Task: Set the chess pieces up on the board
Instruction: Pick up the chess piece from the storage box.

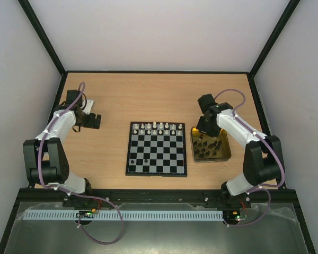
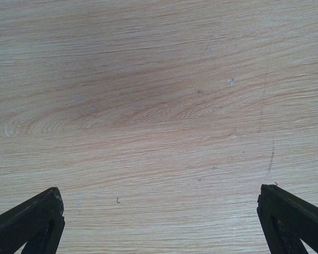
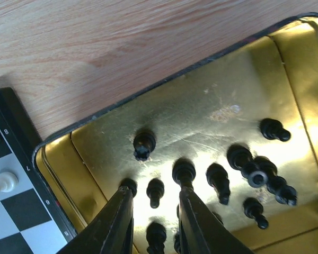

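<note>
The board [image 1: 159, 156] lies mid-table. White pieces [image 1: 161, 127] stand in its two far rows, and two black pieces [image 1: 138, 159] stand near its near left corner. Several black pieces [image 3: 218, 180] lie and stand in the gold tray [image 3: 212, 90] to the right of the board. My right gripper [image 3: 155, 194] hangs well above the tray's far end, jaws narrowly open with nothing between them. My left gripper [image 2: 159, 196] is wide open and empty over bare wood, far left of the board [image 1: 93, 120].
The board's corner with two white pieces [image 3: 5, 181] shows at the left of the right wrist view. The tray's rim [image 1: 228, 151] lies close to the right arm. White walls and black frame posts [image 1: 61, 69] enclose the table.
</note>
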